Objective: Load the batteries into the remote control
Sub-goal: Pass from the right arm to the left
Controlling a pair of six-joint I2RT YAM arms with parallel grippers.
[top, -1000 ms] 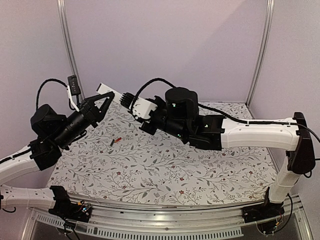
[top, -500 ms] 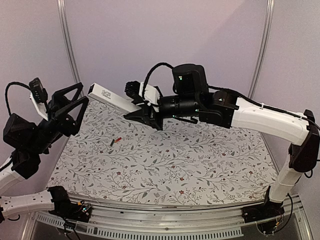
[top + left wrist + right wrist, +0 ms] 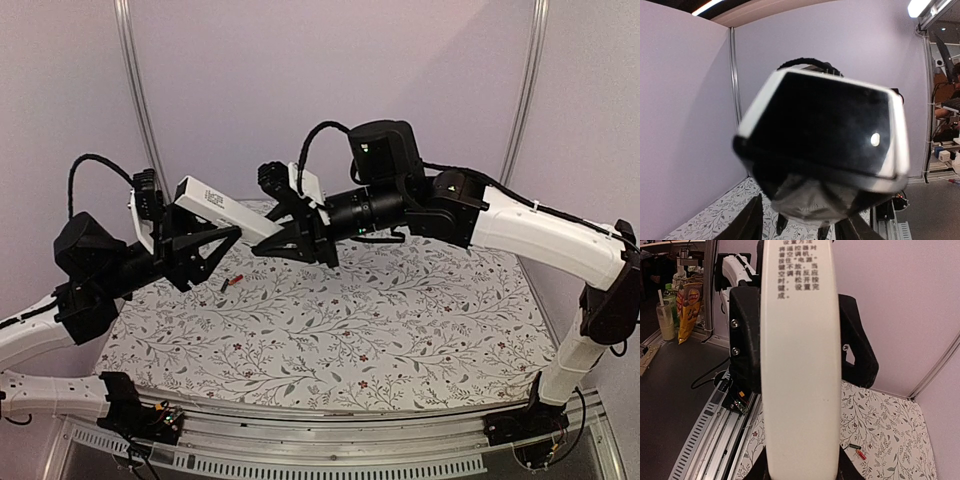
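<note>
**Condition found.** The remote control [image 3: 225,208] was held in the air, clear of the table [image 3: 400,330]. The right gripper [image 3: 290,232] was clamped on the remote control's inner end. In the right wrist view the printed white back faced that camera.

The left gripper [image 3: 205,250] stood at the remote control's outer end, its jaws spread wide and holding nothing. In the right wrist view its fingers [image 3: 856,345] flanked the bar on both sides. Contact between them and the bar could not be confirmed.

Two batteries [image 3: 232,283] lay on the table below the remote control's outer half, apart from both grippers.

**Risks, by judgement.**
1. The bar was gripped at one end only. A push from the left fingers at the outer end could lever it round or slip it out of the right jaws.
2. If the left jaws closed off-centre, one finger would land first and shove the bar sideways.
3. The left wrist view was filled by the bar's blurred dark end, so that arm had little sight for fine alignment.
4. If the remote control dropped, it could strike the batteries below and roll them away.
5. The battery compartment was not visible in any view. Whether it was open could not be told.
</note>
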